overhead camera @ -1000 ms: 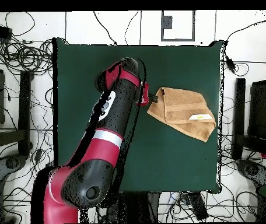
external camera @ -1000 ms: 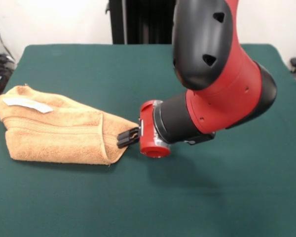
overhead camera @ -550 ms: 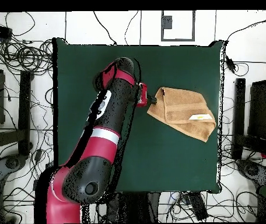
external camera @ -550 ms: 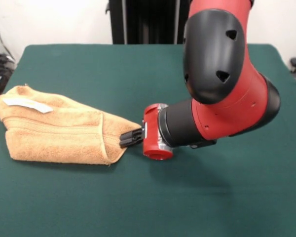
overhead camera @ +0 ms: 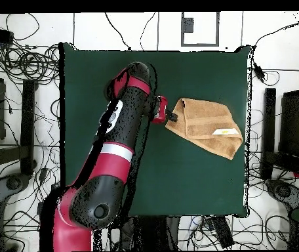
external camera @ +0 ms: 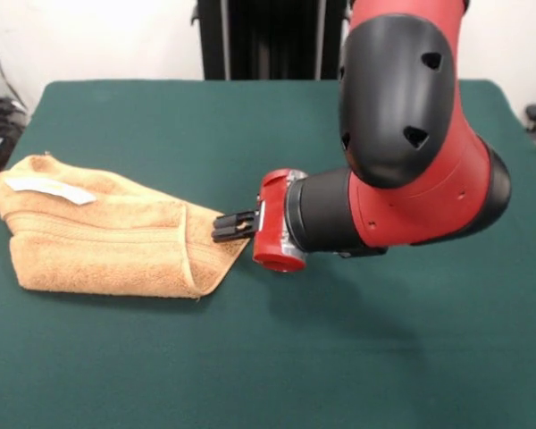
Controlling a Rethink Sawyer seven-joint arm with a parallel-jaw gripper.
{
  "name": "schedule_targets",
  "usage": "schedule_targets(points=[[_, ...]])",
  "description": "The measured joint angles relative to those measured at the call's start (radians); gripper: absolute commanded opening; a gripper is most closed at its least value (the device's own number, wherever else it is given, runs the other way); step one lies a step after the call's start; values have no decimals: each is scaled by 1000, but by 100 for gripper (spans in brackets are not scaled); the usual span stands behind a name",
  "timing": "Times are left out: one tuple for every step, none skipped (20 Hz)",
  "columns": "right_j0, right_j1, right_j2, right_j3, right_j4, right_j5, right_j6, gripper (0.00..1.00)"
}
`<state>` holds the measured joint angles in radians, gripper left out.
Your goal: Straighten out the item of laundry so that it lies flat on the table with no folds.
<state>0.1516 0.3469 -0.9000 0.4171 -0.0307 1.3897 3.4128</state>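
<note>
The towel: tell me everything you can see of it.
The towel is orange-tan terry cloth, folded over itself into a thick wedge that narrows to a corner toward the gripper. A raised hem seam runs across it near that corner, woven bands show along its length, and a small white tag lies on top at the wide end. It rests on the green table near one edge. The gripper's black tips sit at the narrow corner.

Wall (external camera: 98, 36): white, plain, behind the far side. Dark panel (external camera: 268, 40): black, upright, against the wall at centre. Floor (overhead camera: 93, 29): pale tiles with dark seams. Cables (overhead camera: 24, 62): black, tangled and coiled across the tiles on several sides. Dark equipment stands (overhead camera: 270, 134): flanking both sides in the overhead view.
</note>
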Motion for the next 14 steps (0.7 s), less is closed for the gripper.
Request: schedule_targets(points=[[0, 0, 0, -2, 0, 2, 0, 0], [0, 0, 0, -5, 0, 3, 0, 0], [0, 0, 0, -6, 0, 3, 0, 0], [0, 0, 0, -8, 0, 3, 0, 0], [0, 0, 0, -9, 0, 3, 0, 0], [-1, 0, 0, -10, 0, 3, 0, 0], [-1, 1, 0, -12, 0, 3, 0, 0], [-2, 1, 0, -14, 0, 3, 0, 0], [-3, 2, 0, -15, 0, 3, 1, 0], [-4, 3, -1, -17, 0, 3, 1, 0], [-5, 4, -1, -20, 0, 3, 1, 0], [-6, 5, -1, -22, 0, 3, 1, 0], [-7, 6, -1, -24, 0, 3, 1, 0], [-8, 7, -1, -26, 0, 3, 1, 0]])
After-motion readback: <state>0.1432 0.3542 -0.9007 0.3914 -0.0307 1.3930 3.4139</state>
